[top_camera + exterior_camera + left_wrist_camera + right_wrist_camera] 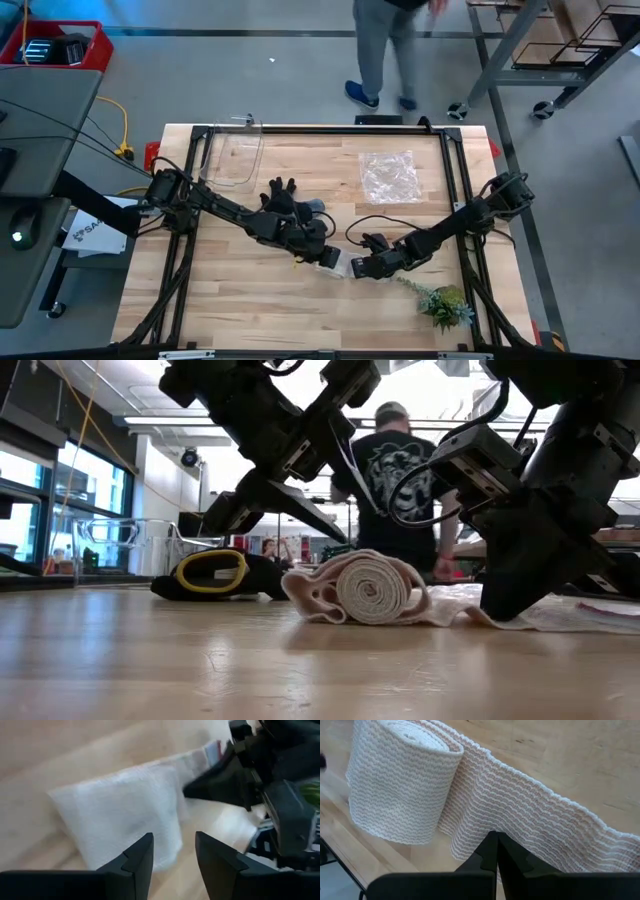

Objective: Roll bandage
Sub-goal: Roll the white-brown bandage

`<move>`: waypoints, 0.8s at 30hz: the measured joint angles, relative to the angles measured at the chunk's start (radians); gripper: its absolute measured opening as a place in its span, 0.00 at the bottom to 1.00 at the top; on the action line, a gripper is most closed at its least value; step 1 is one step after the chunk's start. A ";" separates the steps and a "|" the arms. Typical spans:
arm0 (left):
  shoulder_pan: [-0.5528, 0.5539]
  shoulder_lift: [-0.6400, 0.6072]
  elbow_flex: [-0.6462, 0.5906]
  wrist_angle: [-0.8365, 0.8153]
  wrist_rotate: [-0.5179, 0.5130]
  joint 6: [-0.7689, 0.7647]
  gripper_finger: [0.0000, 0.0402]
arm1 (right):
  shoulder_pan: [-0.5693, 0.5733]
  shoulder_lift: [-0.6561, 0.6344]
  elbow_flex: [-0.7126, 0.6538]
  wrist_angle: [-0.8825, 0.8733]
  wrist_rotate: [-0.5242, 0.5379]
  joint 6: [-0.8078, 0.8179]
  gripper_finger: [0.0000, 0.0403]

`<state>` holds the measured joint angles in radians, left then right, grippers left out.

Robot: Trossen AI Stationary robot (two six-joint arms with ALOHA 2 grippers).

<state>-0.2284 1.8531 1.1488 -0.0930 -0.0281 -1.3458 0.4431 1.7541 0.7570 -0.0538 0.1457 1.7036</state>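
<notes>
The bandage [372,588] lies mostly rolled on the tabletop [250,290], between both arms. The left pincer [172,855] is open just above the roll. The right pincer [496,851] is closed, resting on the loose strip

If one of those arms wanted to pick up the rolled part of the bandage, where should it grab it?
Probably across the bandage roll's round sides, between the spiral ends, coming down from above. The roll lies on its side on the table, so its round wall would slip between fingers, while the ends give flat faces to squeeze. The loose tail trails off one side, so I'd come in clear of it.
</notes>
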 joint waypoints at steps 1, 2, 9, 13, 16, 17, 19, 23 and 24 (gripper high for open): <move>0.012 -0.008 -0.001 -0.015 0.001 0.023 0.36 | 0.001 -0.004 0.000 0.000 0.001 0.000 0.00; 0.026 -0.025 -0.001 -0.033 0.000 0.047 0.36 | 0.003 -0.006 0.000 0.000 0.003 0.000 0.00; 0.077 -0.167 -0.019 -0.317 -0.035 0.176 0.36 | 0.010 -0.011 0.000 -0.004 0.007 -0.002 0.00; 0.035 -0.230 -0.106 -0.382 -0.036 0.166 0.36 | 0.010 -0.025 0.000 -0.023 0.005 -0.002 0.00; -0.009 -0.274 -0.197 -0.383 -0.050 0.091 0.36 | 0.011 -0.050 -0.001 -0.082 0.002 -0.002 0.00; -0.022 -0.289 -0.224 -0.377 -0.059 0.051 0.36 | 0.011 -0.061 -0.001 -0.105 0.001 -0.002 0.00; -0.045 -0.315 -0.270 -0.345 -0.076 -0.016 0.36 | 0.011 -0.085 -0.002 -0.157 -0.002 -0.002 0.00; -0.071 -0.342 -0.336 -0.203 -0.108 -0.092 0.36 | 0.006 -0.130 -0.003 -0.232 -0.008 -0.002 0.00; -0.073 -0.341 -0.347 -0.164 -0.111 -0.098 0.36 | 0.005 -0.141 -0.004 -0.242 -0.008 -0.002 0.00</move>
<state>-0.3010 1.5121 0.8016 -0.2567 -0.1389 -1.4440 0.4478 1.6135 0.7532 -0.2957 0.1375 1.7016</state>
